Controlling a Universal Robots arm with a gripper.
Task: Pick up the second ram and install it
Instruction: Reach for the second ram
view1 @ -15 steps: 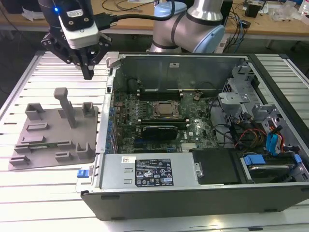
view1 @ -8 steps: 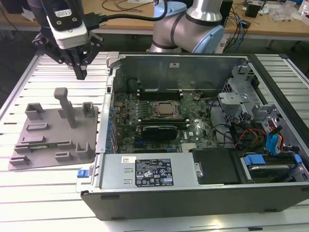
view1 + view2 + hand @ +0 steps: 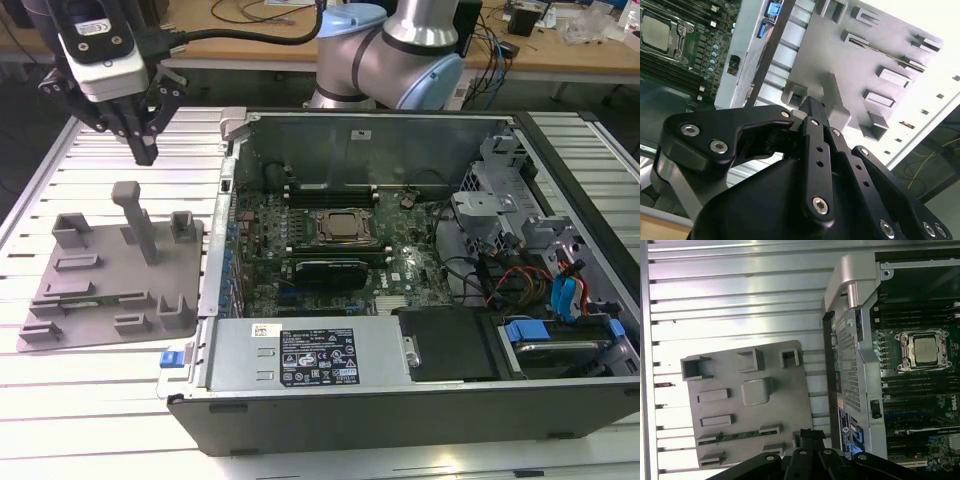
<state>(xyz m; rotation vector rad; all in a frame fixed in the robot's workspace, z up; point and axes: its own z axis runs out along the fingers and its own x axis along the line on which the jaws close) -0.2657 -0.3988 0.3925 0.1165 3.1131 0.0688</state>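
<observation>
The second ram (image 3: 735,436) is a thin green stick standing on edge between small holders on the near part of a grey fixture plate (image 3: 785,390). In the exterior view the ram (image 3: 80,299) shows as a dark strip near the plate's (image 3: 100,245) front. My gripper (image 3: 146,152) hangs high above the plate's far side, over its tall post (image 3: 132,205). Its fingers meet at the tips with nothing between them, as both wrist views also show for the gripper (image 3: 809,104) (image 3: 807,432).
An open computer case (image 3: 560,400) lies on the exterior view's right, with the green motherboard (image 3: 300,280), its silver processor (image 3: 345,226) and memory slots (image 3: 910,320). A silver power supply (image 3: 310,355) lines the near wall. The slatted white table (image 3: 90,400) surrounds the plate.
</observation>
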